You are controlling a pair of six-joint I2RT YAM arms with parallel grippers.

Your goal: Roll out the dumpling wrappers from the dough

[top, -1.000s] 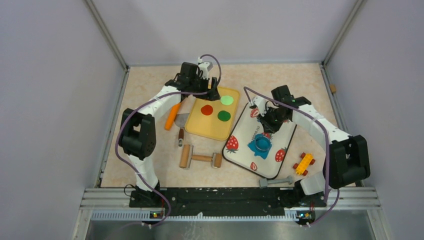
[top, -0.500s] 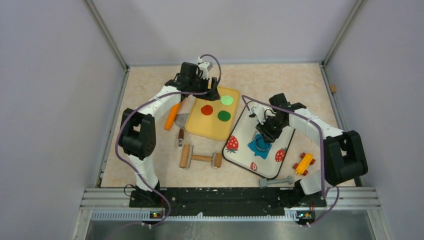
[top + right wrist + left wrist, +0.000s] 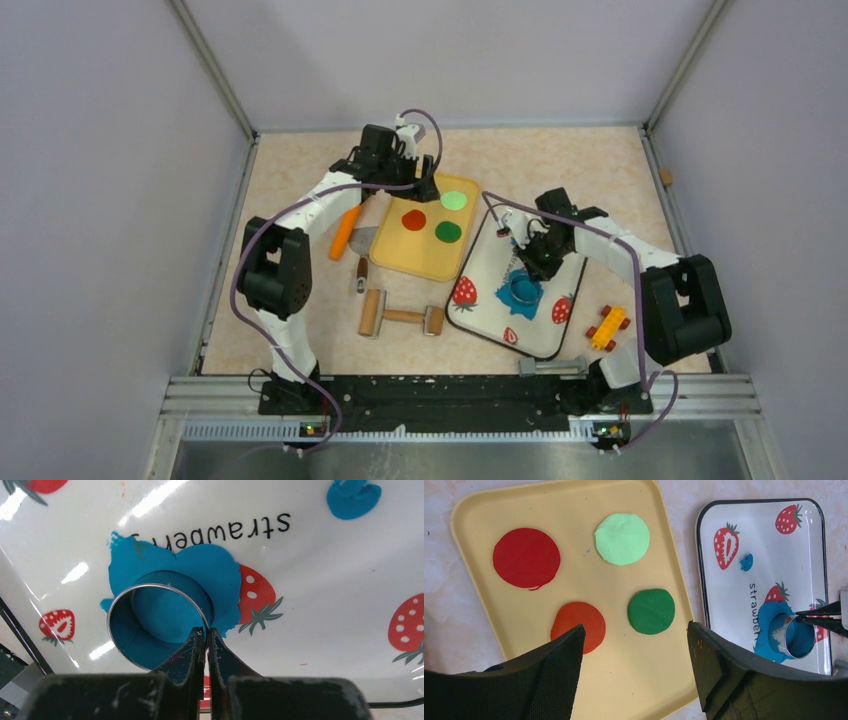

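The dough (image 3: 220, 572) is a flattened ragged blue patch on the strawberry tray (image 3: 325, 595). A metal ring cutter (image 3: 114, 611) stands on the dough with a round blue area (image 3: 167, 612) inside it. I cannot tell whether that area is a separate wrapper. My right gripper (image 3: 206, 632) is shut on the cutter's far rim. In the top view the right gripper (image 3: 531, 268) is just behind the cutter (image 3: 521, 288). My left gripper (image 3: 635, 626) is open and empty above the yellow tray (image 3: 574, 587). A small blue scrap (image 3: 352, 497) lies apart.
The yellow tray (image 3: 420, 258) holds a red disc (image 3: 526, 557), a light green disc (image 3: 622, 538), a dark green disc (image 3: 651, 611) and an orange-red disc (image 3: 579, 622). A rolling pin (image 3: 402, 316), carrot (image 3: 345, 231), yellow toy (image 3: 607, 327) and grey tool (image 3: 553, 364) lie around.
My right gripper has lowered to the ring cutter and now pinches its rim. The left arm has not moved.
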